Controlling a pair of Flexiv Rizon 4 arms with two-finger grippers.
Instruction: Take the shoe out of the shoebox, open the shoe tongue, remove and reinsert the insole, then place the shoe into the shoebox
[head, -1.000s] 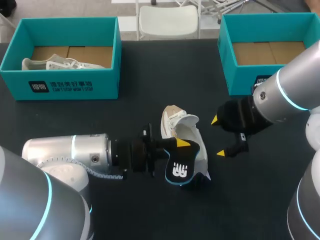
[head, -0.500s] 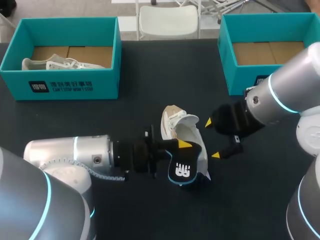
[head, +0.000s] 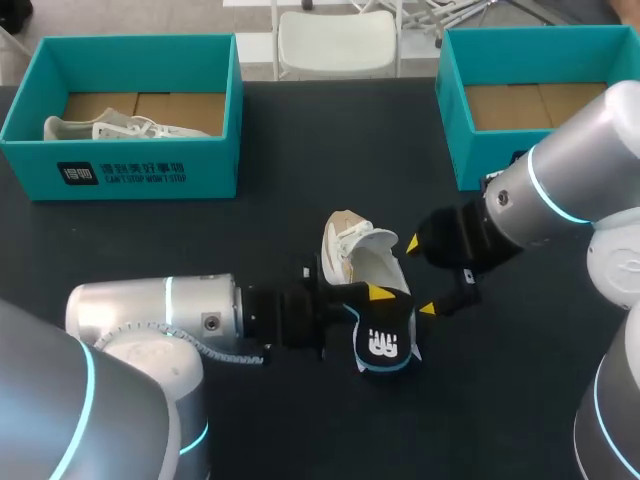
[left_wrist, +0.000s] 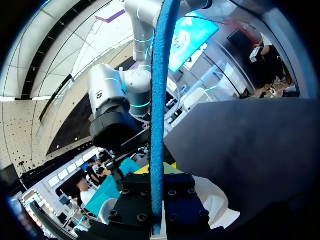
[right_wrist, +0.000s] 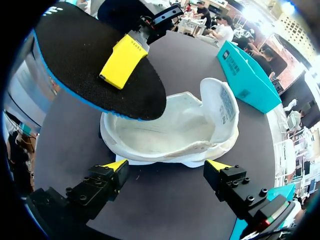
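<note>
On my far left a teal cardboard shoebox (head: 150, 170) sits on the black table (head: 280, 150), with a pale lace-up shoe (head: 110, 127) lying inside it. My left gripper (head: 378, 295) is pinched tight on the flat black insole with a blue edge (head: 385, 338) and holds it up in the air, just over the heel end of the white and tan sneaker (head: 358, 258). That sneaker lies on the table in the middle, out of any box. Its tongue (right_wrist: 220, 102) is folded up and the inside looks bare. So I think the first steps are done: shoe out, tongue open, insole out. My right gripper (head: 420, 276) is just beside the sneaker with its fingers spread wide, holding nothing. On my far right is a second teal shoebox (head: 450, 120) with only brown card in it. What is left is to slide the insole back in and put the sneaker into a box.
</note>
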